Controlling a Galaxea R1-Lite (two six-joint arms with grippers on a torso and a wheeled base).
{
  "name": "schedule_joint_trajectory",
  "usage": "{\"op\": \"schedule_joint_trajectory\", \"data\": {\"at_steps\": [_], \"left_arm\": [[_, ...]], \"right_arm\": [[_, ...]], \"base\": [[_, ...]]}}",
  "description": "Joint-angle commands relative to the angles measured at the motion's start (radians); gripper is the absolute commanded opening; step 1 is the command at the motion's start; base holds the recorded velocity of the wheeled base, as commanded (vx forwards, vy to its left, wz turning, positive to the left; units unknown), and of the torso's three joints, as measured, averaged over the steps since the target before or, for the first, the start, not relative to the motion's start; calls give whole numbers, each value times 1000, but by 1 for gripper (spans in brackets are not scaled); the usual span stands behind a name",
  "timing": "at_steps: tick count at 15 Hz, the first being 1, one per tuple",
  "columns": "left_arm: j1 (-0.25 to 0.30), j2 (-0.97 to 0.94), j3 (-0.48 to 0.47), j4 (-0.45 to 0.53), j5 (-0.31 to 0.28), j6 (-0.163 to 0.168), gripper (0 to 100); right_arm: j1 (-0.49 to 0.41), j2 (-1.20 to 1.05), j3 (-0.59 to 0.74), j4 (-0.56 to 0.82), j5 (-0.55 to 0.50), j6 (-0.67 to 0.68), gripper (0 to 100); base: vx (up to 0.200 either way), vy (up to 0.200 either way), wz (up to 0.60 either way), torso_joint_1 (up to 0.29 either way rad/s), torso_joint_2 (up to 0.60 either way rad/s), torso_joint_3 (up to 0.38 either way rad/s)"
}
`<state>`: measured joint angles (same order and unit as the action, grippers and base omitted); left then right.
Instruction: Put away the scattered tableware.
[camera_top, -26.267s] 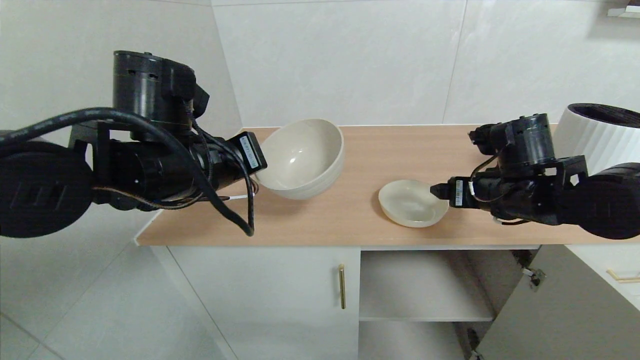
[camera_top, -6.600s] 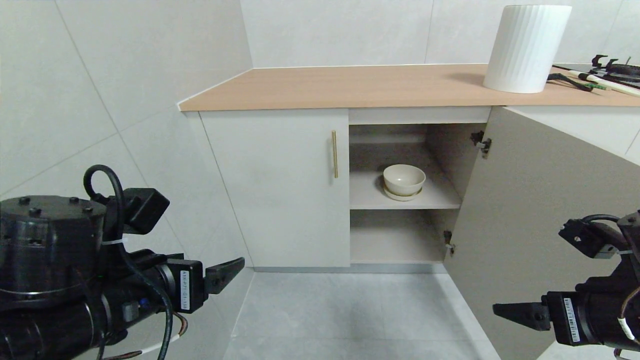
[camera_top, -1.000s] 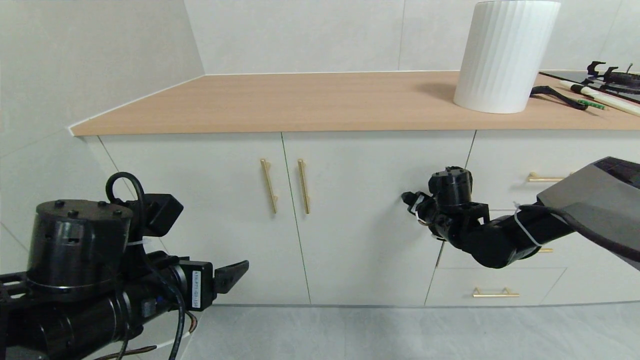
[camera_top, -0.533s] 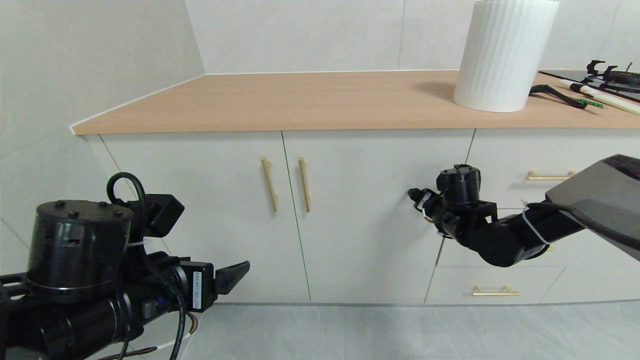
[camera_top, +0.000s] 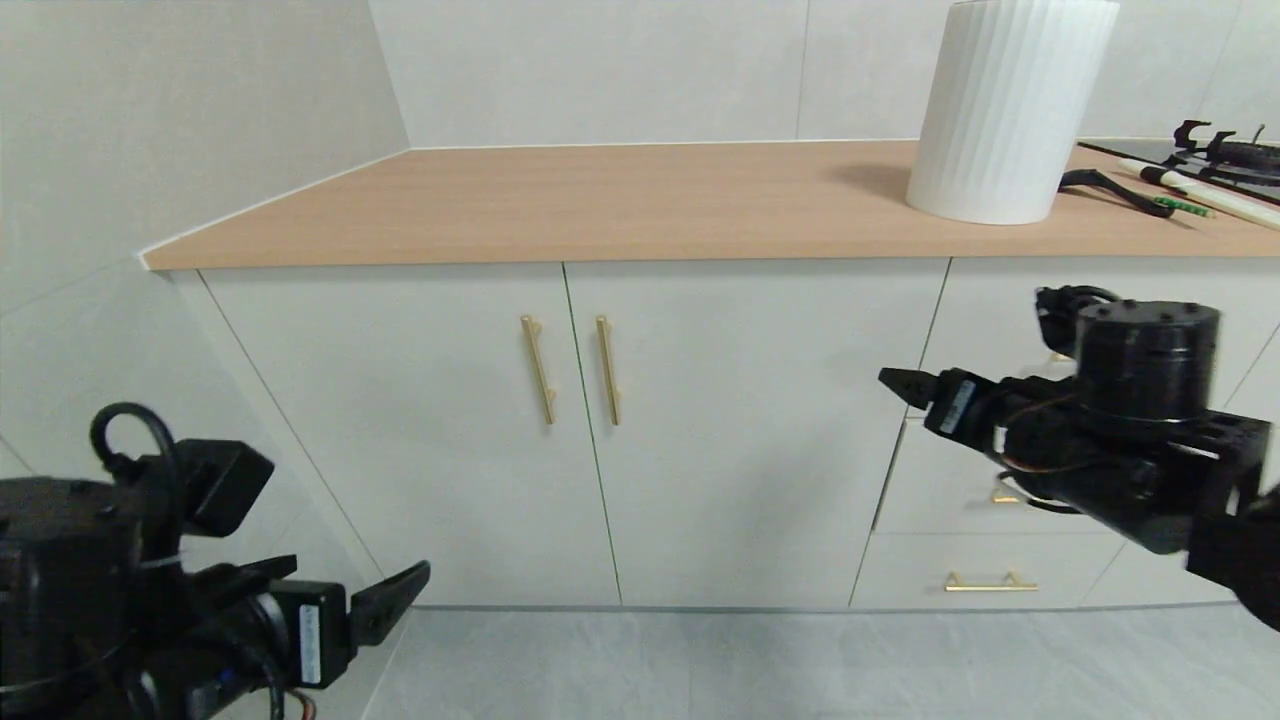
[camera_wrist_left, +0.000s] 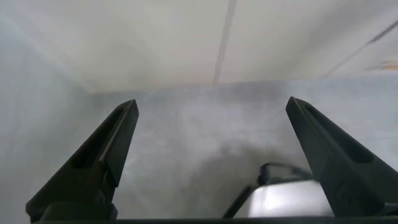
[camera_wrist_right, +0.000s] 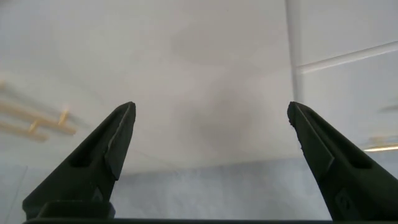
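Both white cabinet doors (camera_top: 700, 430) under the wooden countertop (camera_top: 560, 205) are closed, their two gold handles (camera_top: 573, 368) side by side. My right gripper (camera_top: 900, 385) hovers open and empty in front of the right-hand door, a short way off it. In the right wrist view the right gripper (camera_wrist_right: 210, 107) faces the door panel (camera_wrist_right: 205, 74). My left gripper (camera_top: 395, 598) hangs low near the floor, open and empty. The left wrist view has the left gripper (camera_wrist_left: 210, 104) over the grey floor (camera_wrist_left: 199, 143).
A tall white ribbed cylinder (camera_top: 1010, 110) stands on the countertop at the right, with dark utensils (camera_top: 1190, 180) beyond it. Drawers with gold handles (camera_top: 985, 582) sit to the right of the doors. A tiled wall closes off the left side.
The right arm has pulled back from the closed door, away to the right. The left gripper has sunk lower and to the left. Several seconds ago the door stood open on stacked bowls.
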<state>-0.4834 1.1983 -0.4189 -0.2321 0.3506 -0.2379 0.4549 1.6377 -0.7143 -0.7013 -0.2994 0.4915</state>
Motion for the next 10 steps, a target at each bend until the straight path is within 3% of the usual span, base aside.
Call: {"op": "schedule_joint_trajectory", "data": {"at_steps": [1, 3, 6, 8, 10], "left_arm": [[3, -264, 167, 0, 27, 0, 100], [82, -467, 209, 11, 25, 17, 100], [184, -729, 193, 135, 18, 80, 100], [224, -855, 183, 266, -24, 111, 100], [249, -924, 152, 344, -27, 111, 100]], "right_arm": [[-19, -472, 303, 0, -6, -120, 100], [-68, -720, 395, 117, -29, -192, 100], [-111, -1092, 354, 508, -27, -240, 100], [-179, -1239, 337, 649, -29, -289, 100], [-242, -1320, 338, 680, -29, -344, 100]], "base": [[0, 0, 0, 0, 0, 0], [0, 0, 0, 0, 0, 0], [0, 0, 0, 0, 0, 0], [0, 0, 0, 0, 0, 0], [0, 0, 0, 0, 0, 0]]}}
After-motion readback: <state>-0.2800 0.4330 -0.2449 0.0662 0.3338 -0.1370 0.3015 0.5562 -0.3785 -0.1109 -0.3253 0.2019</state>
